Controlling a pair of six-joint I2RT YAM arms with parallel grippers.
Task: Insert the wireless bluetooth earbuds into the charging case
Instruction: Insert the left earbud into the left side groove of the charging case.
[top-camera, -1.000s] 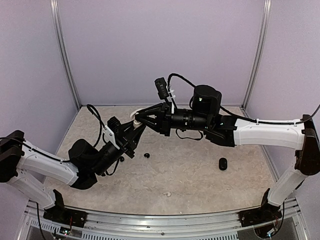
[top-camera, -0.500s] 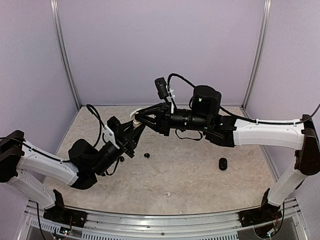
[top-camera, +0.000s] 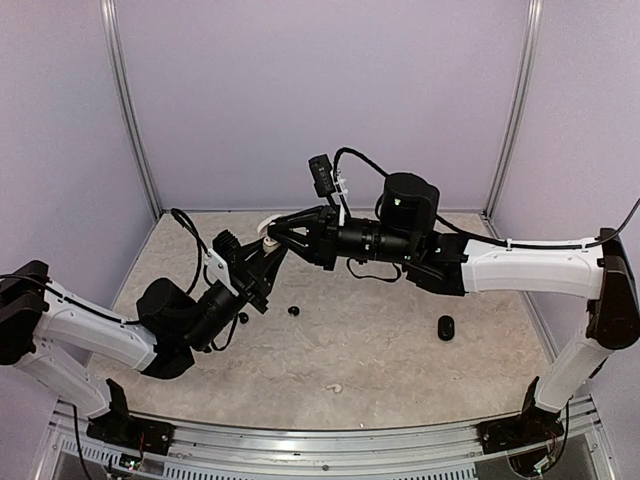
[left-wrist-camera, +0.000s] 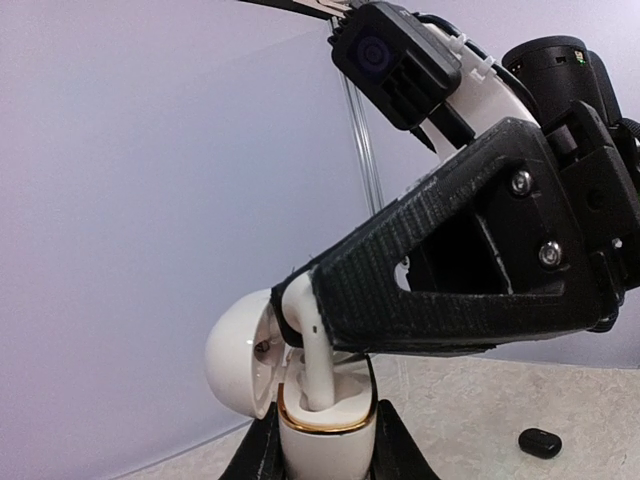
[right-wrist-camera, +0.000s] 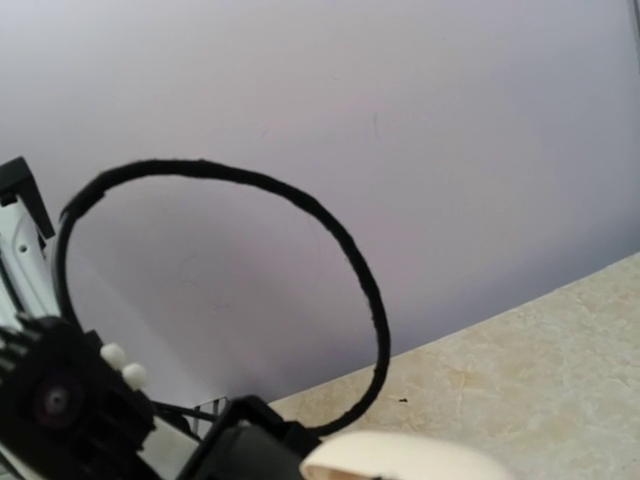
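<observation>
My left gripper (left-wrist-camera: 325, 445) is shut on a white charging case (left-wrist-camera: 328, 430) with a gold rim and holds it upright above the table, its lid (left-wrist-camera: 240, 355) swung open to the left. My right gripper (top-camera: 272, 233) reaches in from the right, shut on a white stemmed earbud (left-wrist-camera: 312, 350). The earbud's stem stands in the case's well. In the top view both grippers meet at the case (top-camera: 267, 243). A tiny black bud (top-camera: 293, 311) lies on the table below them. The right wrist view shows only the lid's edge (right-wrist-camera: 400, 455).
A black pebble-shaped case (top-camera: 445, 327) lies on the table at the right and also shows in the left wrist view (left-wrist-camera: 540, 442). A small white piece (top-camera: 335, 388) lies near the front. Another small black item (top-camera: 243, 318) sits by the left arm. Purple walls enclose the table.
Both grippers have barely moved, with the case and the earbud still held. The things on the table have not moved.
</observation>
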